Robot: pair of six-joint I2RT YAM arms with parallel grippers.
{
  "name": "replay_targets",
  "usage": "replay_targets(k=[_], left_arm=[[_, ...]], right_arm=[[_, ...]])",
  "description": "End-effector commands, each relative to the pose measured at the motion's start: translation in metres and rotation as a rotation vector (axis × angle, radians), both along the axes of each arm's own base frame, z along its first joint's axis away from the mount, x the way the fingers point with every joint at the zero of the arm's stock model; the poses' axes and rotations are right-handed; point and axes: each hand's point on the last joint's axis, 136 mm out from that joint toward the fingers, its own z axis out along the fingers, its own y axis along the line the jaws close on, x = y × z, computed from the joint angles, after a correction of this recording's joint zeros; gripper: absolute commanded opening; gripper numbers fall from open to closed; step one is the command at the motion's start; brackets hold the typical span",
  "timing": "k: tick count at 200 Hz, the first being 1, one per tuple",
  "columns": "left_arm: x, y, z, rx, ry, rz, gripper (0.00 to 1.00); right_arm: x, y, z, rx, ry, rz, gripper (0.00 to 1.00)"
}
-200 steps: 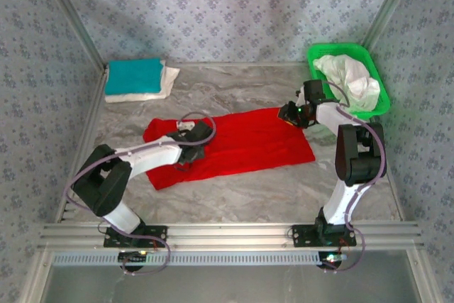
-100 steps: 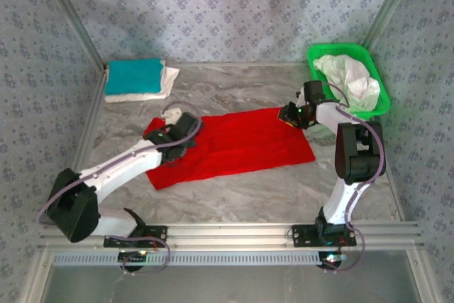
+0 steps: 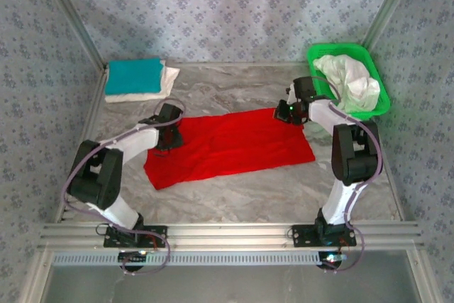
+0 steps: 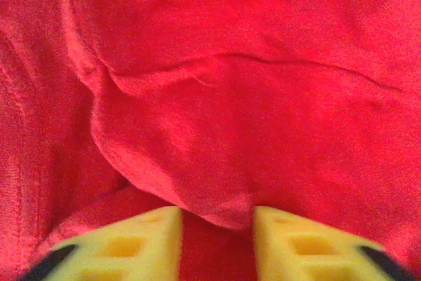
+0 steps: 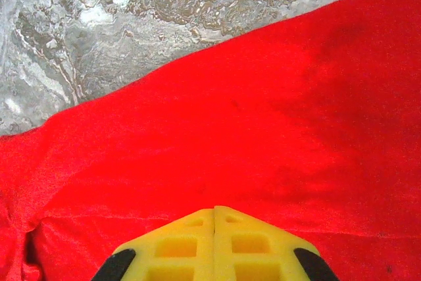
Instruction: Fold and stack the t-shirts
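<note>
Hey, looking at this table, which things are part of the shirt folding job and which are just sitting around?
Part of the job:
red t-shirt, spread flat
teal t-shirt, folded, on top of the folded white shirt
crumpled white shirts in the basket

Just sitting there:
green basket
marble table
</note>
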Motion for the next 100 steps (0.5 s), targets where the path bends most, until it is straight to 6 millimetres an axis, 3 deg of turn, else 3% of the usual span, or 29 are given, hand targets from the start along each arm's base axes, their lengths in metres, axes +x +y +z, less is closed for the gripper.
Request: replay_targets(k=[1, 11, 45, 79, 100], left_arm=[[0.023, -0.003, 0.021, -0.019, -0.071, -0.03, 0.42], [0.029, 0.002, 0.024, -0.017, -0.083, -0.018, 0.48], [0.052, 0.021, 0.034, 0.006, -0.099, 0.002, 0.53], [0.064, 0.04, 0.018, 0.0, -0.057, 0.036, 0.58], [0.072, 0.035, 0.01, -0.02, -0.057, 0.01, 0.57]], right_arm=[[-0.001, -0.004, 0.002, -0.027, 0.008, 0.001, 0.03], [-0.002, -0.003, -0.002, -0.025, 0.017, 0.002, 0.03], [-0.001, -0.002, -0.006, -0.02, 0.024, 0.002, 0.03], [-0.001, -0.006, -0.012, -0.031, 0.04, -0.012, 0.02], [0.0, -0.007, -0.014, -0.028, 0.043, -0.016, 0.02]])
